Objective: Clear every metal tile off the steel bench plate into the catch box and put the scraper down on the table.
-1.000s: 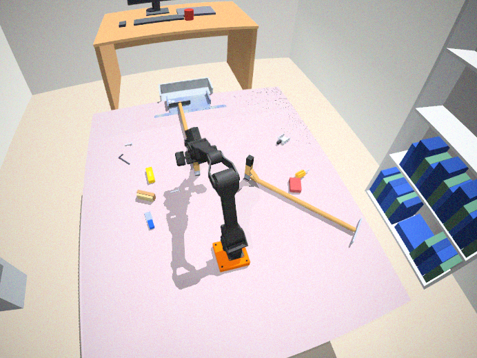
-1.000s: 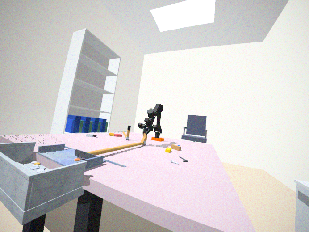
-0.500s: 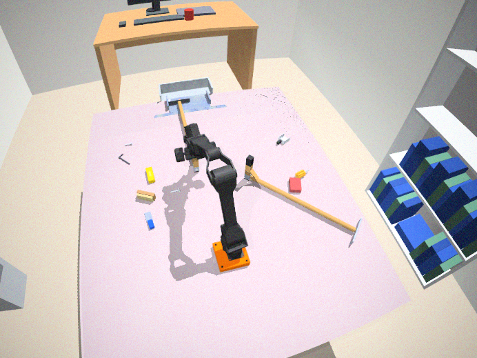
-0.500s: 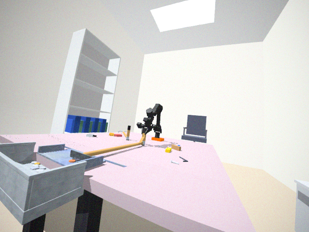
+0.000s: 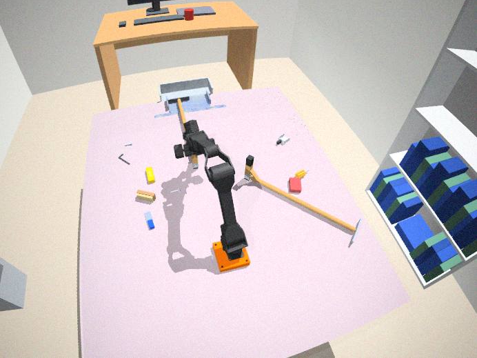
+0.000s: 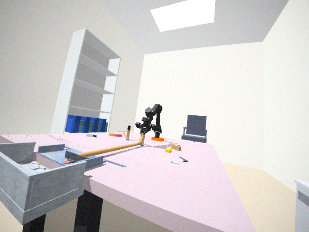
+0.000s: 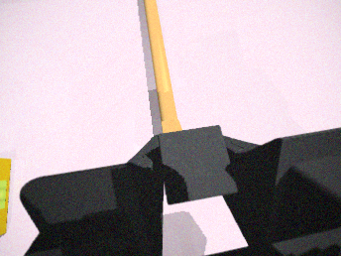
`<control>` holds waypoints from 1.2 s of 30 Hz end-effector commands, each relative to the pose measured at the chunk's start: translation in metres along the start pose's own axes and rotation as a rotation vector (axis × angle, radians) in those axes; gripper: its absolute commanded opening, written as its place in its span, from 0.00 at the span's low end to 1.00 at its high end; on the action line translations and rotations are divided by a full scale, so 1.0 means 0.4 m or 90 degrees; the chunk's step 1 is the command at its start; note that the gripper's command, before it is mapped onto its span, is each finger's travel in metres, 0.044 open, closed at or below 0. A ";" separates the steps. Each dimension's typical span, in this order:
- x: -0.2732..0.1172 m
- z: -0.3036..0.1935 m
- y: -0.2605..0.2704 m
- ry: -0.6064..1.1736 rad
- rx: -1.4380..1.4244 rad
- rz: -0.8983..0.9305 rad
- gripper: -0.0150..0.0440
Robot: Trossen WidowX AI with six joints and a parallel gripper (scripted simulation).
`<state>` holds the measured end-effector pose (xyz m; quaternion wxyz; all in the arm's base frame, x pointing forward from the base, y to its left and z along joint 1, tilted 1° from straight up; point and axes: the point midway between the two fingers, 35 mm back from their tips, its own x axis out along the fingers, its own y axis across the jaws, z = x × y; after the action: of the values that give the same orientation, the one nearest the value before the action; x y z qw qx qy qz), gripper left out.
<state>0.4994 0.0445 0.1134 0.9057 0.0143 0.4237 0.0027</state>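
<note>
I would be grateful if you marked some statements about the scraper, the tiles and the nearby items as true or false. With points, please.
1. The gripper (image 5: pixel 189 132) (image 6: pixel 143 132) is closed on the long scraper (image 5: pixel 181 113) (image 6: pixel 110 149) (image 7: pixel 160 57). True.
2. The catch box (image 5: pixel 185 85) (image 6: pixel 55 187) holds no tiles. False: several tiles (image 6: pixel 34 167) lie inside it.
3. An orange tile (image 6: pixel 66 162) is on the bench plate (image 5: pixel 200 102) (image 6: pixel 52 155), near the scraper's dark blade (image 5: pixel 178 100) (image 6: pixel 74 155). True.
4. The second wooden-handled tool (image 5: pixel 302 202) (image 6: pixel 127 133) is inside the catch box. False: it is on the table (image 5: pixel 278 294) (image 6: pixel 180 185).
5. The red mug (image 5: pixel 189 14) stands on the desk (image 5: pixel 222 19). True.
</note>
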 end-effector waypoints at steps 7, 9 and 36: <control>0.019 0.035 0.000 -0.006 -0.003 0.004 0.25; 0.023 0.041 -0.001 -0.006 -0.003 0.004 0.25; 0.068 0.080 -0.006 -0.003 0.000 0.000 0.25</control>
<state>0.5415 0.0416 0.1119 0.9063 0.0140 0.4223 0.0028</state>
